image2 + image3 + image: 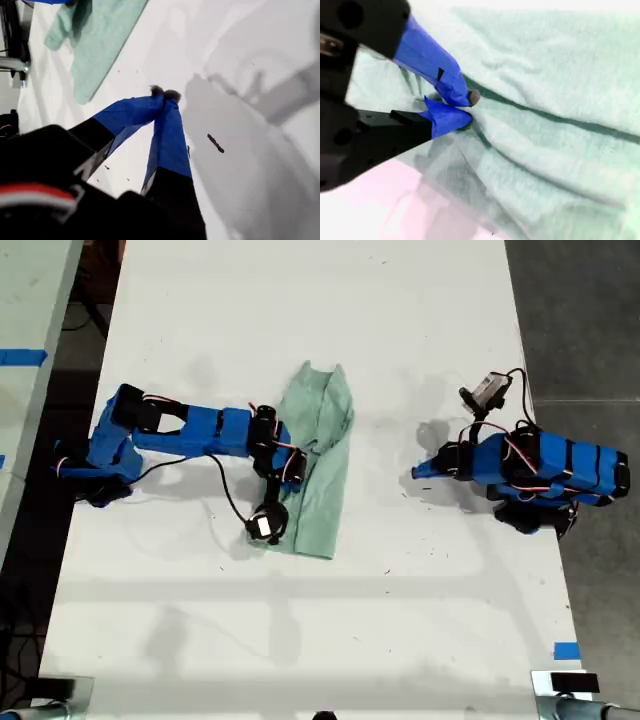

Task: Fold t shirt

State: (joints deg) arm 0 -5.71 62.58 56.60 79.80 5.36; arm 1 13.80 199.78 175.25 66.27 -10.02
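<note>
The t shirt point(322, 462) is pale mint green, wrinkled and folded into a long narrow strip that lies near the middle of the white table point(420, 330), running from about 12 o'clock to 6 o'clock in the exterior view. Dark creases run along its layers in the second wrist view.

My second gripper point(465, 107) sits on the strip's 9 o'clock edge, its blue jaws pinching a fold of the t shirt. My first gripper point(164, 92) rests well apart from the cloth toward 3 o'clock in the exterior view, its jaws pressed together over bare table.

Bare tabletop lies toward 12 and 6 o'clock of the garment. A strip of blue tape point(566, 650) marks the table edge near 5 o'clock.
</note>
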